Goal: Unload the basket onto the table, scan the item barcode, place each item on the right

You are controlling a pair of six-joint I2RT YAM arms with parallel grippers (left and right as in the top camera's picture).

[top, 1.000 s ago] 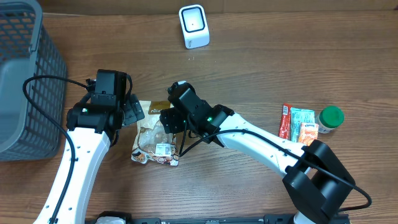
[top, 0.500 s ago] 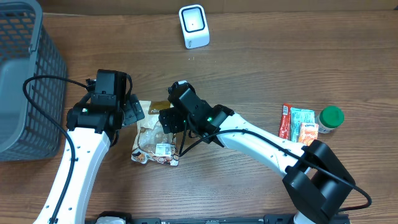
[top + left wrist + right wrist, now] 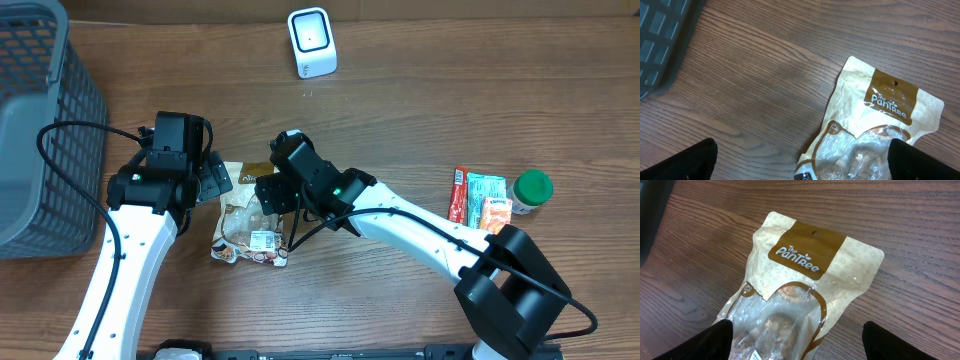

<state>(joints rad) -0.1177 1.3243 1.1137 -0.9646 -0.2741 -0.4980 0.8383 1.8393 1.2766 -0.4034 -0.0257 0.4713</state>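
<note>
Item: a snack bag (image 3: 250, 225) with a brown "The PanTree" header lies flat on the wooden table (image 3: 400, 110), header end toward the far side, between the two arms.
Label: a small white sticker (image 3: 263, 240) sits near the bag's near end, its print too small to read.
Left gripper (image 3: 805, 162): fingers spread wide with nothing clamped, at the bag's upper left corner.
Right gripper (image 3: 802, 340): fingers apart, gripping nothing, over the upper right part of the bag.
Scanner: a white unit (image 3: 311, 41) stands at the far edge, well apart from the bag.
Basket: grey mesh (image 3: 85, 120), far left.
Other goods: a red packet (image 3: 458, 194), teal packet (image 3: 486, 186), orange packet (image 3: 496, 213) and green-lidded jar (image 3: 531, 190) are grouped at the right.
</note>
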